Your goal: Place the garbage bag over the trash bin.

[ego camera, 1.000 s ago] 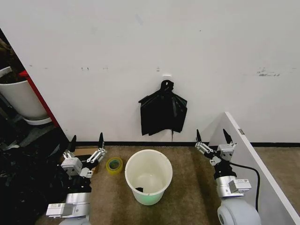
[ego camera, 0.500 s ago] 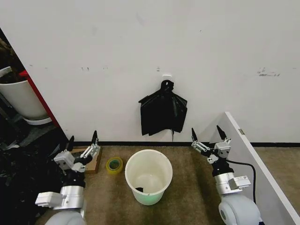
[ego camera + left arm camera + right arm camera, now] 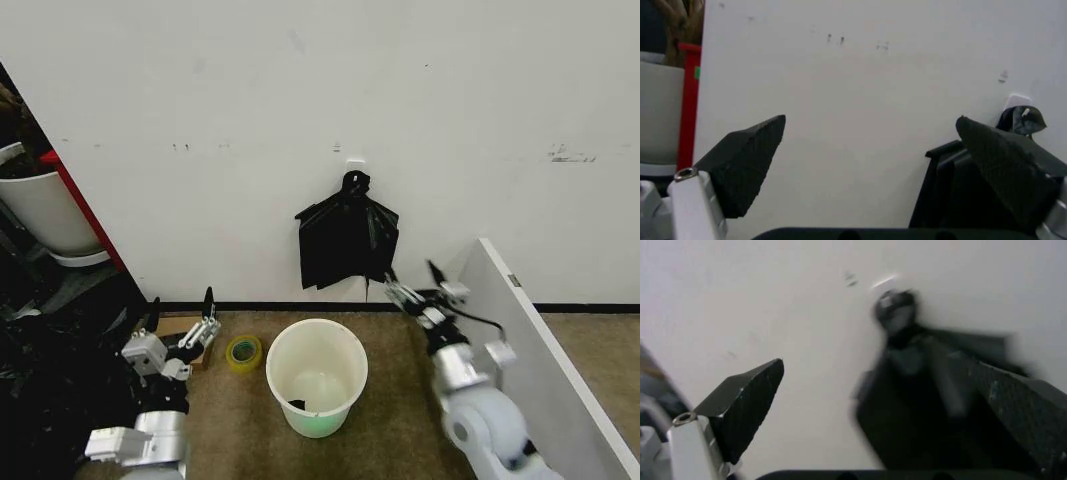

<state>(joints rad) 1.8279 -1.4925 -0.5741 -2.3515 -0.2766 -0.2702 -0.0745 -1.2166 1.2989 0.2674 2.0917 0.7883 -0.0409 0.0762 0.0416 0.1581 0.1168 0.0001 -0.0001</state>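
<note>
Upright still-unlined trash bin, mouth up.

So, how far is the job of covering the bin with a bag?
Nothing looks finished. The trash bin stands open on the floor with no bag over its rim. In hand: the right claw, open, is beside the hanging bundle of black bags. The left claw is open, raised and facing the wall. Left: take a bag and fit it.

The black bundle on the wall is blurred in the right wrist view.
</note>
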